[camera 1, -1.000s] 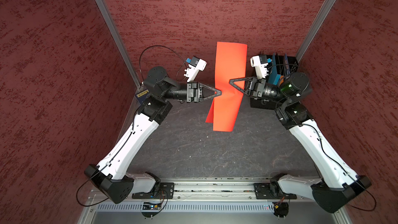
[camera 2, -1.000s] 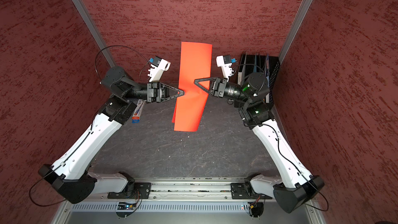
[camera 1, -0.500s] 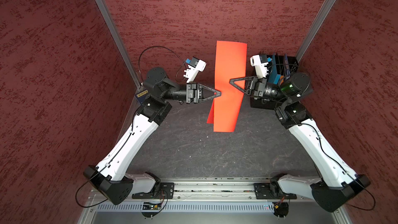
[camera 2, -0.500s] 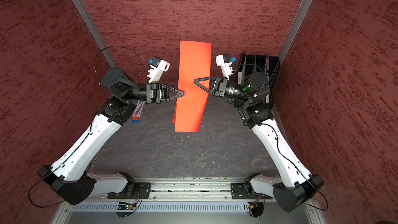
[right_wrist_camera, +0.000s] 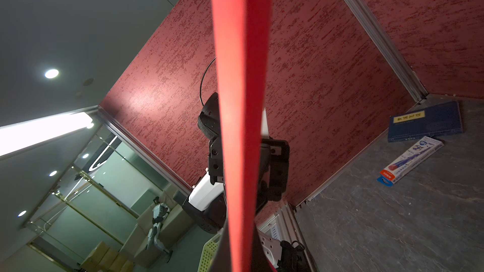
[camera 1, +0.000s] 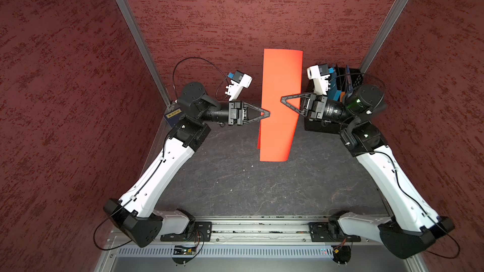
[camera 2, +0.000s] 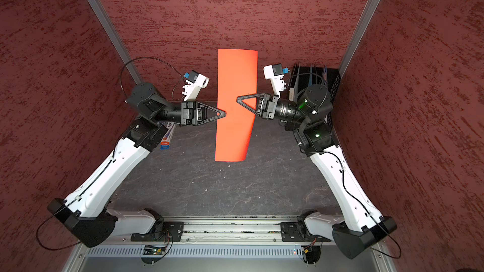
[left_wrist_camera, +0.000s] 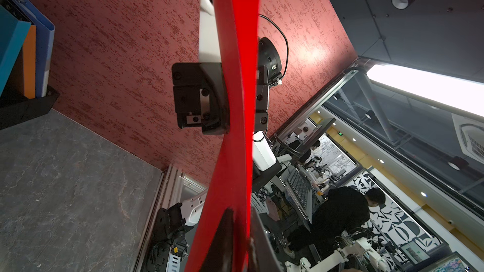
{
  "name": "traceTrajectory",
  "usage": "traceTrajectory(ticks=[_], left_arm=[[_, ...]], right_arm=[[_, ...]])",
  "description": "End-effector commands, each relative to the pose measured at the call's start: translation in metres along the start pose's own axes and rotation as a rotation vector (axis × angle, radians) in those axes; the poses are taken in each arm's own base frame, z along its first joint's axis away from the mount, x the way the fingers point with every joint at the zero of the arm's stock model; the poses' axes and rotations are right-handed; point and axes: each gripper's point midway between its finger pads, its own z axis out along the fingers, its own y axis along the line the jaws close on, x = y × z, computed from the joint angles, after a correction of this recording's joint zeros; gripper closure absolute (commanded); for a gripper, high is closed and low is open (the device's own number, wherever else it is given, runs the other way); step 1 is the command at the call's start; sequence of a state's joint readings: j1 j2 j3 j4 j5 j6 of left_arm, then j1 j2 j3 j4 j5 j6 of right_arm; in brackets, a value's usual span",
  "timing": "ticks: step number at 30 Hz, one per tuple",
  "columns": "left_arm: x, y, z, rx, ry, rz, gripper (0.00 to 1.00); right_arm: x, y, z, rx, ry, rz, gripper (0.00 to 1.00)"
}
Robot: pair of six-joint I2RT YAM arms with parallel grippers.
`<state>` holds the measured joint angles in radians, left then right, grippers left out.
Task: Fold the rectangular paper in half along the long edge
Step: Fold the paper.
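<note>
Over the table (camera 1: 262, 192), plain rectangular paper (camera 1: 281, 79), seemingly clamped by left fingers (camera 1: 266, 114) and right fingers (camera 1: 284, 99).

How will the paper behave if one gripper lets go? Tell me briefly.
Probably floppy: the paper curves and twists in the left wrist view, though pinched by the left gripper and right gripper. Likely very light: two edge pinches hold it upright. Released on one side, it would probably swing or droop.

Both wrist views' edges cut off the rectangular paper (left_wrist_camera: 241, 100).
</note>
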<state>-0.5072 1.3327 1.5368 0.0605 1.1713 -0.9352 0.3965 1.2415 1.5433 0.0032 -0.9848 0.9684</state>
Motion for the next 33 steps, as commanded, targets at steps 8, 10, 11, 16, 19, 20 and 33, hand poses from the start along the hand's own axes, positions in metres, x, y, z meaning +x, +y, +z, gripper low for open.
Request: traceTrajectory(ticks=[8,10,11,16,19,20,33], left_arm=[[0.002,0.016,0.007,-0.042,0.002,-0.018,0.85],[0.003,0.016,0.009,-0.04,0.006,-0.02,0.85],[0.004,0.016,0.01,-0.039,0.008,-0.02,0.85],[0.004,0.017,0.013,-0.036,0.012,-0.023,0.85],[0.004,0.016,0.014,-0.03,0.013,-0.019,0.87],[0.003,0.015,0.014,-0.028,0.012,-0.015,0.89],[0.003,0.012,0.016,-0.016,0.018,-0.01,1.0]], right_arm=[[0.004,0.015,-0.004,0.036,0.01,-0.07,1.0],[0.003,0.015,-0.005,0.04,0.003,-0.075,1.0],[0.002,0.015,-0.005,0.04,0.001,-0.077,1.0],[0.002,0.012,-0.004,0.043,-0.002,-0.07,1.0],[0.003,0.009,-0.003,0.049,-0.003,-0.066,1.0],[0.004,0.009,-0.004,0.051,-0.005,-0.064,1.0],[0.007,0.003,-0.004,0.061,-0.014,-0.055,1.0]])
